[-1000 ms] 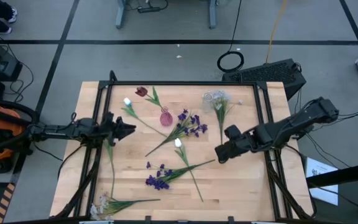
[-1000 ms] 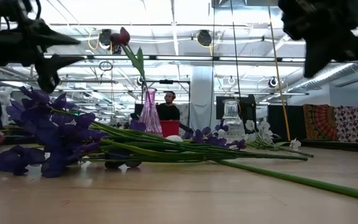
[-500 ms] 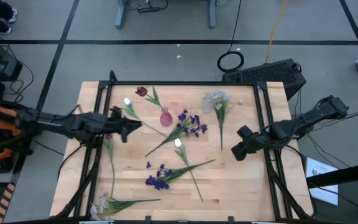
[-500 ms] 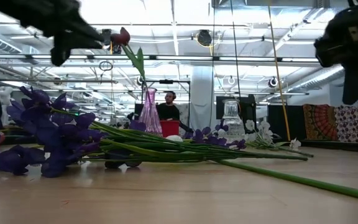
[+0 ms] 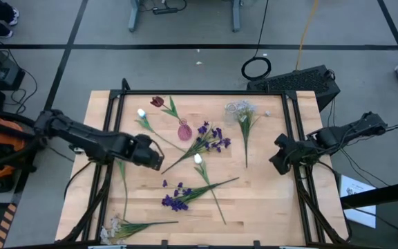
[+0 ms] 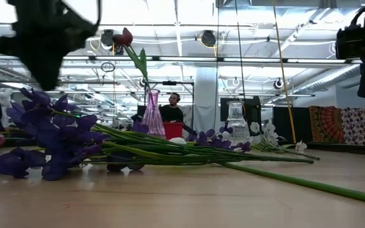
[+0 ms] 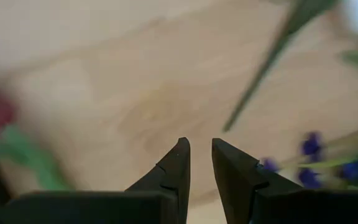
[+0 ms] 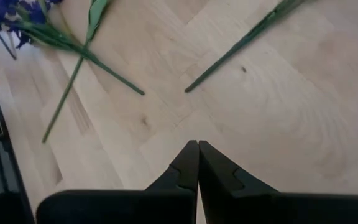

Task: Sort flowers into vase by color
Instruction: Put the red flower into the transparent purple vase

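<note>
The left gripper [image 5: 156, 160] hangs over the wooden table [image 5: 268, 207], fingers a narrow gap apart and empty; just beside it lies a white tulip [image 5: 141, 113]; a dark red tulip [image 5: 157, 102] stands in the pink vase [image 5: 184, 130]; purple clusters [image 5: 213, 137] sprawl mid-table; tiny white sprays [image 5: 244, 111] lie by the clear vase [image 5: 232, 108]; the right gripper [image 5: 279, 162] sits pinched together at the table's right edge.

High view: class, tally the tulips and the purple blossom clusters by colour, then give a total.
Dark red tulips: 2
White tulips: 2
Purple blossom clusters: 2
Total: 6
</note>
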Robot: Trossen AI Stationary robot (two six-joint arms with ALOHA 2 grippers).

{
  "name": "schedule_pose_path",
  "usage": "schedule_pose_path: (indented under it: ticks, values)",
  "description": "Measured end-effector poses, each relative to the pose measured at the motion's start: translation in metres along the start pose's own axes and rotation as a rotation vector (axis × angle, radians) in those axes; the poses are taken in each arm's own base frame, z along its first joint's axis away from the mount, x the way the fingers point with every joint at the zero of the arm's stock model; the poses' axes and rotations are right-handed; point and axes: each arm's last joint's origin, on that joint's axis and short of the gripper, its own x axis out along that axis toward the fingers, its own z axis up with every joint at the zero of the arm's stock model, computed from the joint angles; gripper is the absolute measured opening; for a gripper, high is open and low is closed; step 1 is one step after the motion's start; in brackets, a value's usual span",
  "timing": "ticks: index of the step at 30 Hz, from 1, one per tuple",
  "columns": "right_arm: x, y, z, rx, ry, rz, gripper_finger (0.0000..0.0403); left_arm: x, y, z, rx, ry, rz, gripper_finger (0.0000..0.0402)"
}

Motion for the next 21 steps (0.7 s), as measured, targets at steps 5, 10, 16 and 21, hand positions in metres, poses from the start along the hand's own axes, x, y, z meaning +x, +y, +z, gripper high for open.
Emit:
schedule_pose_path:
  ticks: [5, 10, 16, 21]
  values:
    - [-0.001, 0.0, 0.0, -0.059, -0.001, 0.004, 0.0, 0.01, 0.01, -0.024, -0.119, 0.022, 0.067, 0.0072]
    - [0.0, 0.0, 0.0, -0.073, 0.003, 0.006, 0.0, 0.015, 0.023, -0.042, -0.216, 0.011, 0.105, 0.0077]
    - [0.0, 0.0, 0.0, -0.068, -0.003, 0.005, 0.0, 0.026, 0.037, -0.057, -0.313, 0.073, 0.193, 0.0107]
    - [0.0, 0.0, 0.001, -0.014, -0.026, -0.007, 0.0, 0.038, 0.048, -0.064, -0.341, 0.11, 0.26, 0.0144]
